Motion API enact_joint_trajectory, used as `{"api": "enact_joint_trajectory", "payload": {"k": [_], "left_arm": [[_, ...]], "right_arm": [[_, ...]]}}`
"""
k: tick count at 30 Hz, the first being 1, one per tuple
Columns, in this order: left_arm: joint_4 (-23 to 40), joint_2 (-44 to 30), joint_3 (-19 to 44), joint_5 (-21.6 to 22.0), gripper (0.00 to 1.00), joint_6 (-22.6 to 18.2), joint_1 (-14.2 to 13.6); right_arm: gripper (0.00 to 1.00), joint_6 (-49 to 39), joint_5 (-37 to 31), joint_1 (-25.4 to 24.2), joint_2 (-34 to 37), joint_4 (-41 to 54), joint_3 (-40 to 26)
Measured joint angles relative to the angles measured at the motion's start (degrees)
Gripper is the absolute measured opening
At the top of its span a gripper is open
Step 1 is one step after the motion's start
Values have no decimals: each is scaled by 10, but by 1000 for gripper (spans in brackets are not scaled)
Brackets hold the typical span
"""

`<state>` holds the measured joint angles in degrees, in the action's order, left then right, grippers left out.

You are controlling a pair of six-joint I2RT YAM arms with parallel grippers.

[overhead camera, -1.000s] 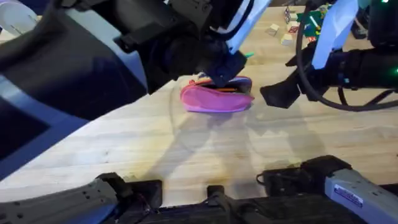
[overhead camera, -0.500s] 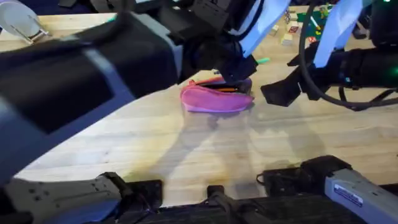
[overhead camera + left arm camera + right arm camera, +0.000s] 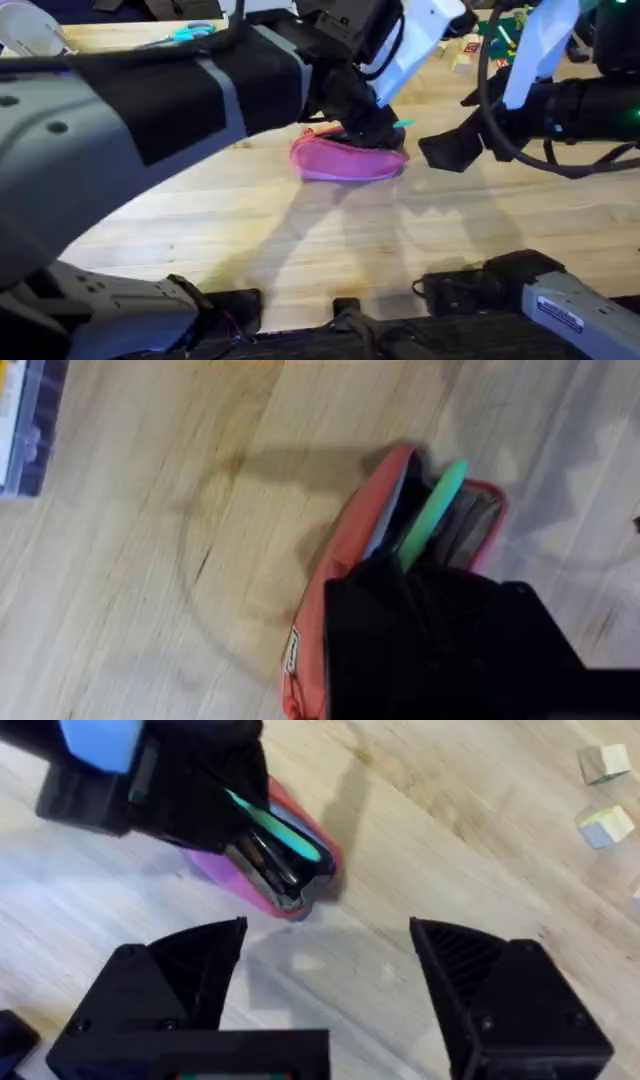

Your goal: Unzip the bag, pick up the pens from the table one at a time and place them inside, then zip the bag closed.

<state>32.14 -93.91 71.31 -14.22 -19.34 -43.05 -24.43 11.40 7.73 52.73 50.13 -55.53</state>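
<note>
While the left claw (image 3: 262,830) grips the pen (image 3: 432,510) inside the unzipped bag (image 3: 345,160), the right claw (image 3: 330,995) hangs released.

The left claw (image 3: 375,125) covers the far edge of the bag (image 3: 345,160) from overhead, so its fingertips cannot be made out. In the left wrist view its black body hides the lower end of the pen (image 3: 432,510). A purple-edged box (image 3: 25,425), perhaps plastic, is cut off at the frame edge.
</note>
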Motion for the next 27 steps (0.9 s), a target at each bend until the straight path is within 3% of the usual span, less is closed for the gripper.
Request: {"api": "enact_joint_trajectory", "payload": {"k": [7, 18, 27], "left_arm": [[30, 0, 0, -3, 43, -3, 19], [48, -42, 0, -39, 43, -31, 20], [92, -58, 0, -9, 43, -52, 20]], "right_arm": [[997, 0, 0, 0, 0, 0, 0], [997, 0, 0, 0, 0, 0, 0], [998, 0, 0, 0, 0, 0, 0]]}}
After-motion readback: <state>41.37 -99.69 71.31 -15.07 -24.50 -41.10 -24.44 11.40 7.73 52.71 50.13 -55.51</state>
